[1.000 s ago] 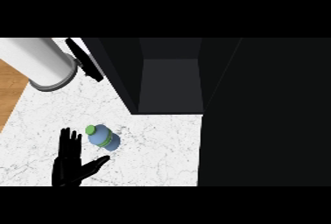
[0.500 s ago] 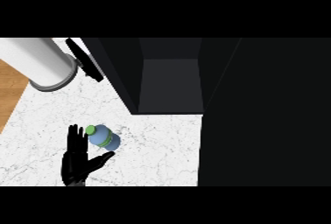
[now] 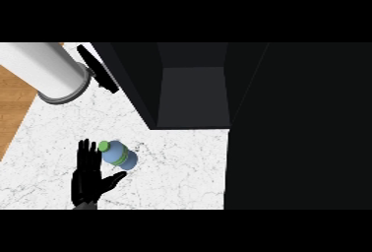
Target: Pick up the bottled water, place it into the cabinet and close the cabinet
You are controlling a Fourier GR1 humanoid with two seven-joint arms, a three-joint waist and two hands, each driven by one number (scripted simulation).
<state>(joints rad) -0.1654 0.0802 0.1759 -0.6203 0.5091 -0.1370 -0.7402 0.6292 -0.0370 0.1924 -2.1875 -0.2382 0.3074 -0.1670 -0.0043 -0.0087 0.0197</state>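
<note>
The water bottle (image 3: 119, 155), pale blue with a green cap, stands upright on the white marble counter (image 3: 174, 167). My left hand (image 3: 91, 177) comes in from the lower edge just left of it. The hand is open, its straight fingers along the bottle's left side and the thumb spread out below the bottle. The dark cabinet (image 3: 193, 93) stands open beyond the bottle, its inside bare. A pale cylinder with a grey rim stands at the upper left, with a black part beside it.
A tall dark panel (image 3: 298, 128) fills the right side of the view next to the cabinet opening. A strip of wooden floor (image 3: 15, 108) shows past the counter's left edge.
My left hand has moved right and forward from the counter's lower left until its fingers lie along the bottle. The bottle and the pale cylinder have stayed put.
</note>
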